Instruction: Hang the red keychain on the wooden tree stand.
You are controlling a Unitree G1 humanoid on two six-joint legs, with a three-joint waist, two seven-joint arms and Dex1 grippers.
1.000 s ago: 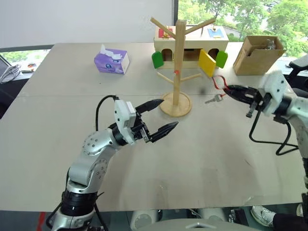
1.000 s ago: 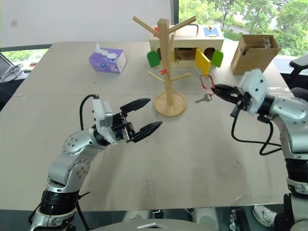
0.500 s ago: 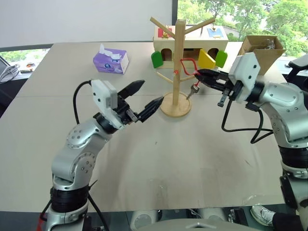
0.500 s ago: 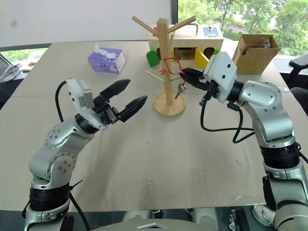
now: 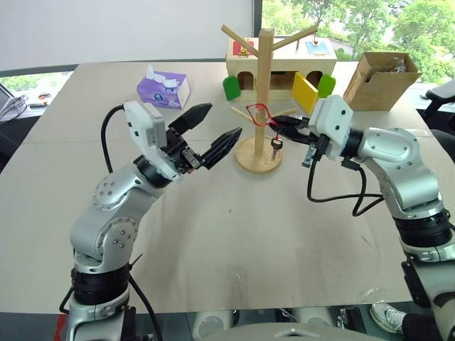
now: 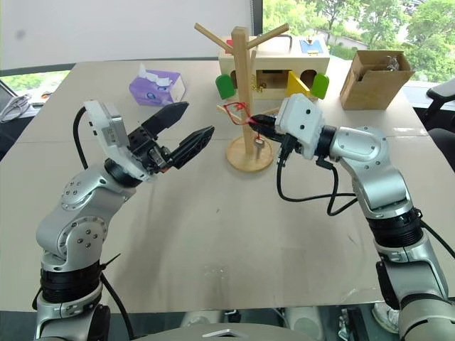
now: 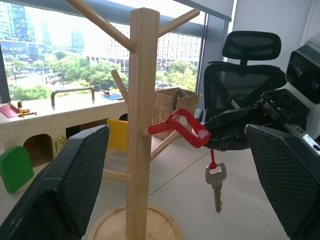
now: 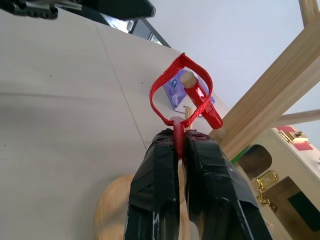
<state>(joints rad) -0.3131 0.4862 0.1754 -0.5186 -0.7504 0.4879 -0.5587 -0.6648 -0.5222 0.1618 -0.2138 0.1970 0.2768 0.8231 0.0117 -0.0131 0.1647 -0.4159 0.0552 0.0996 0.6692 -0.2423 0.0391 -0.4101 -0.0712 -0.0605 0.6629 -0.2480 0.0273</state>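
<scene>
Your right gripper (image 5: pixel 279 123) has travelled from the table's right side in to the wooden tree stand (image 5: pixel 261 92), carrying the red keychain (image 5: pixel 259 114) with it. 1 second back the strap and key hung well clear of the stand, out near the cardboard box (image 5: pixel 381 80); half a second back they were just to the right of the pole. Now the fingers are pinched tight on the strap's lower end, and the right wrist view shows the red loop (image 8: pixel 181 90) ringing the tip of a short peg with a red-wrapped end, the peg poking through the opening. The silver key (image 7: pixel 215 184) dangles below the gripper, above the stand's round base.

Your left gripper (image 5: pixel 207 134) has come up and over to the left of the stand. Its fingers are spread wide, holding nothing, pointing toward the pole, as they were before.

The purple tissue box (image 5: pixel 164 89) and the toy house (image 5: pixel 283 67) behind the stand sit where they were.

What you cannot settle: from the head views the loop overlaps the pole, so whether the strap rests on the peg or merely surrounds it is unclear. The key is tiny and dark against the base there. In the left wrist view your own 2 fingers block the table on either side, and the end of the stand's top left branch is cut off.
</scene>
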